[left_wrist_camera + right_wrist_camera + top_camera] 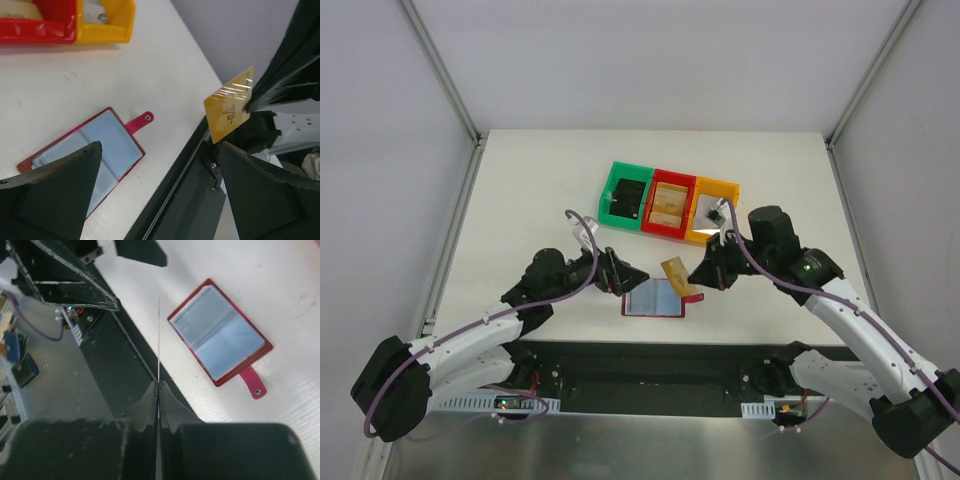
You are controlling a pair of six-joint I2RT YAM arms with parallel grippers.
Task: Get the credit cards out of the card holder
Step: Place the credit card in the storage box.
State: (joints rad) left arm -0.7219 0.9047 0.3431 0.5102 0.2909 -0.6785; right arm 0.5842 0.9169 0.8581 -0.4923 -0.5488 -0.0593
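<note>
Card holder (pixel 655 298): dark red, folded open, flat on the white table (pixel 520 200), close to the near edge, between both grippers. Inside, two grey-blue panels, facing up. Short red strap tab (pixel 140 122) with a snap, sticking out from one side. Left gripper (pixel 620 272): fingers spread wide, nothing in them, just beside the holder. Right gripper (pixel 708 272): fingers pressed together, pinching a gold card (pixel 676 276) by one end, held in the air near the strap side.

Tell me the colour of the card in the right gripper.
The card is golden yellow with a dark mark; best in left wrist view.
</note>
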